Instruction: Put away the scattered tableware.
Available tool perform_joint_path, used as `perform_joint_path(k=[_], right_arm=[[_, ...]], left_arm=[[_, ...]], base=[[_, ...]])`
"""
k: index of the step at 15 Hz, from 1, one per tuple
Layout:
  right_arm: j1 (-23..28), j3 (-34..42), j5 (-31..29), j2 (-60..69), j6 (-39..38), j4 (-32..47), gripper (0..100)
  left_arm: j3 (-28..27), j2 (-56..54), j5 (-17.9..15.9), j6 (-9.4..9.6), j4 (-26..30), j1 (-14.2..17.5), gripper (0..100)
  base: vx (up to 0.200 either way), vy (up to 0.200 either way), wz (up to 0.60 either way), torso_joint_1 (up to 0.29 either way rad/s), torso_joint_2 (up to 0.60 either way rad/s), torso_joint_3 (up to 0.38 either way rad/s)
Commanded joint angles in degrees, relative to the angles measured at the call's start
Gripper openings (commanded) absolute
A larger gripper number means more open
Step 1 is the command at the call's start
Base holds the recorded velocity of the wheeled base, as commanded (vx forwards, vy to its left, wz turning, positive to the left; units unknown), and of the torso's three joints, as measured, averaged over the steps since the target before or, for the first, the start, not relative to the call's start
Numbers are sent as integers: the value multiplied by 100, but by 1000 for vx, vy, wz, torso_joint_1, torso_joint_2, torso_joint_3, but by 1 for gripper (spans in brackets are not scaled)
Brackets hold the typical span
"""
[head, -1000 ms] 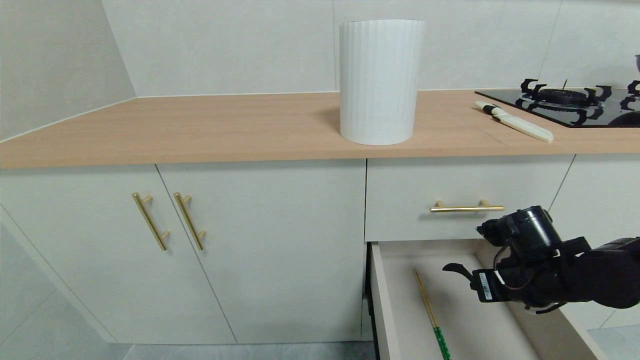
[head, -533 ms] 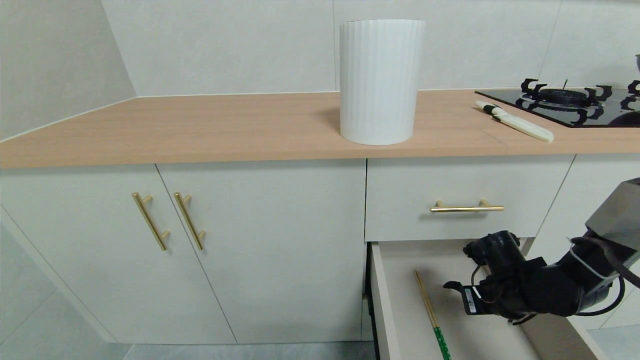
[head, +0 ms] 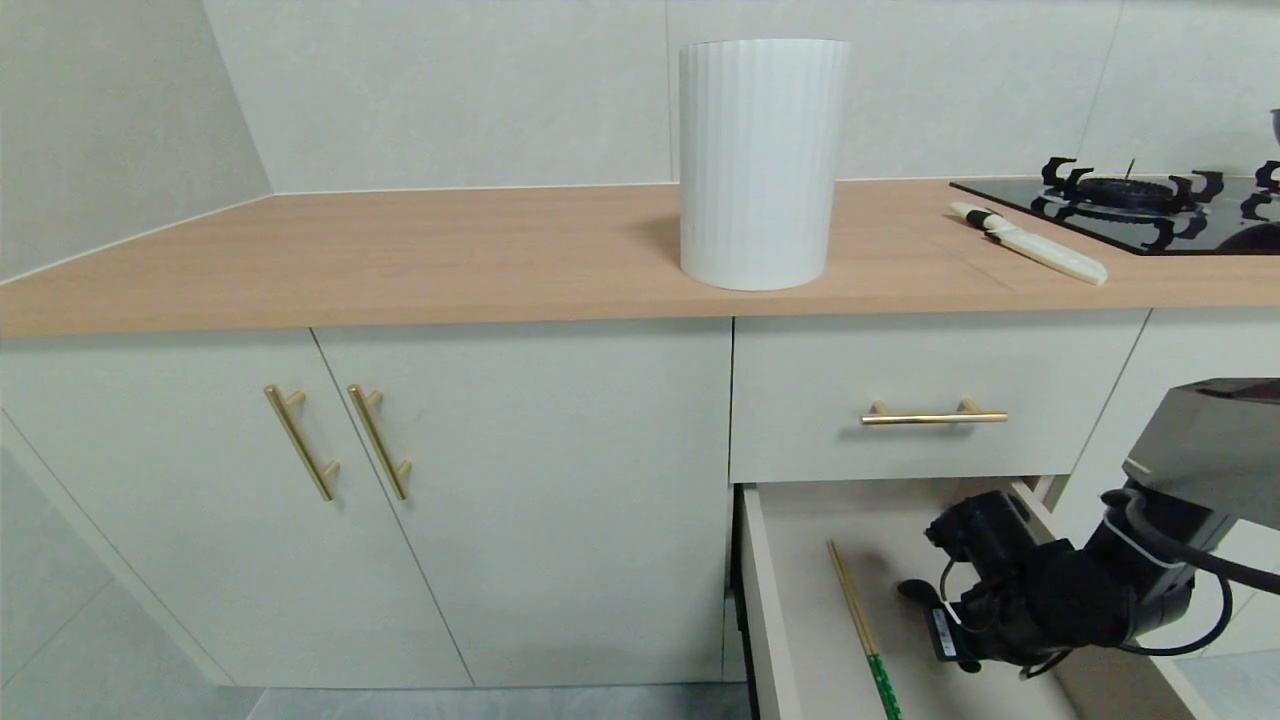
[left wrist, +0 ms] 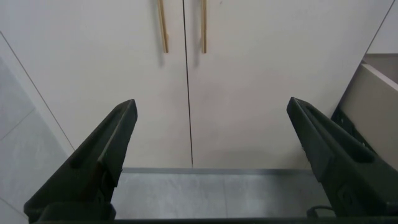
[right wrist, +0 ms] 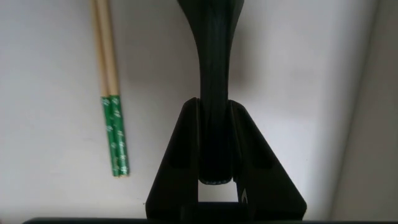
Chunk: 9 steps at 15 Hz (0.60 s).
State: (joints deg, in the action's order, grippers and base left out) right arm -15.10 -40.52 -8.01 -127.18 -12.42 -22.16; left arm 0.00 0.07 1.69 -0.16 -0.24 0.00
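Observation:
The lower drawer [head: 757, 590] stands pulled out. A pair of wooden chopsticks [head: 855, 620] with green ends lies on its floor near the left wall, also seen as chopsticks [right wrist: 111, 93] from the right wrist. My right gripper [head: 950, 625] hangs low inside the drawer, shut on the handle of a black spoon [head: 915, 590]; the spoon [right wrist: 212, 62] points away from the fingers [right wrist: 180, 143], just right of the chopsticks. A white-handled knife [head: 1030, 243] lies on the counter by the stove. My left gripper [left wrist: 211, 109] is open with nothing in it, facing the cabinet doors.
A tall white ribbed container [head: 758, 165] stands on the wooden counter [head: 400, 260]. A black gas hob [head: 1130, 200] is at the far right. A shut drawer with a gold handle [head: 935, 416] sits above the open one. Two gold door handles [left wrist: 183, 25] face the left gripper.
My right arm has dropped lower into the open drawer, carrying the black spoon down toward its floor. The chopsticks and the counter items have not moved.

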Motion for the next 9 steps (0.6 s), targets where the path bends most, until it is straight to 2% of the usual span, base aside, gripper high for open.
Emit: perform_joint_path(k=[1, 3, 7, 9], right_arm=[[-10, 36, 1, -149, 12, 1, 0], [-10, 36, 1, -263, 12, -95, 0], [-1, 370, 194, -500, 29, -965, 0], [-1, 370, 186, -535, 29, -983, 0]], left_arm=[[0, 1, 6, -2, -2, 0, 100], [0, 1, 6, -2, -2, 0, 100], [0, 1, 6, -2, -2, 0, 100], [0, 1, 6, -2, -2, 0, 100]], base=[[0, 0, 0, 0, 0, 0], [0, 0, 0, 0, 0, 0], [0, 0, 0, 0, 0, 0], [0, 0, 0, 0, 0, 0]])
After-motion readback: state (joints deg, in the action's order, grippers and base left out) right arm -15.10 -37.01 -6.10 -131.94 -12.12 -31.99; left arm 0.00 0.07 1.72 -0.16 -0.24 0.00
